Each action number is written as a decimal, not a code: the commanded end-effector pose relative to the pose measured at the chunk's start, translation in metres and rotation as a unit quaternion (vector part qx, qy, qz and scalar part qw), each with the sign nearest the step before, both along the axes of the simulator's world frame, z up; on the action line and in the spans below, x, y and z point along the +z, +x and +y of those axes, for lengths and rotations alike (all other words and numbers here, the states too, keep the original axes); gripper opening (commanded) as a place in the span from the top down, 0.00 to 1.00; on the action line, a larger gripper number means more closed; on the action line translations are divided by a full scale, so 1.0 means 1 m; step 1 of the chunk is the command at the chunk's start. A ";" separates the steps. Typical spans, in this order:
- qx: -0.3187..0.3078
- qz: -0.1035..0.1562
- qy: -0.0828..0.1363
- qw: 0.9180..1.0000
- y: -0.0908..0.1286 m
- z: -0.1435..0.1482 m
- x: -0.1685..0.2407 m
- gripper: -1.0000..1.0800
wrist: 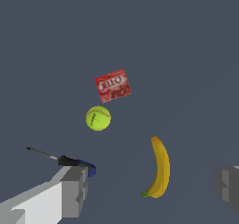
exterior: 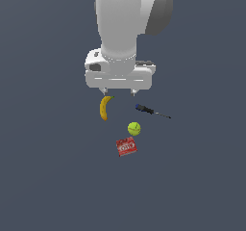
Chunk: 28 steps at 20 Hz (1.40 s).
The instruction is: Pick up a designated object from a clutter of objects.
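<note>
Exterior view: the end effector [exterior: 118,92] hangs spread and empty above the worktop [exterior: 48,177], its fingers wide apart. The banana [exterior: 104,108] lies just below one fingertip, apart from the tennis ball [exterior: 134,128], red box [exterior: 126,147] and screwdriver [exterior: 151,111]. Best to centre over the banana's middle, straddle its width, then descend.

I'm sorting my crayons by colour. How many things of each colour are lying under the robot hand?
Yellow: 2, the banana and the yellow-green tennis ball
Red: 1, the small box
Blue and dark: 1, the screwdriver
Total: 4
</note>
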State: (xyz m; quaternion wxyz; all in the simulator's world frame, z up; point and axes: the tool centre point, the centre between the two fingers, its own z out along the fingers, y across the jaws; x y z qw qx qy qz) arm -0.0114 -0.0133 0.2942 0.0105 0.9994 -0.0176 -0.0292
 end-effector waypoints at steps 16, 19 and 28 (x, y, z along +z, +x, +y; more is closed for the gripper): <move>0.011 0.009 -0.005 1.000 -0.004 0.004 -0.002 0.04; 0.010 0.008 -0.004 1.000 -0.006 0.001 -0.009 0.04; 0.001 0.003 0.003 1.000 -0.017 -0.016 -0.049 0.04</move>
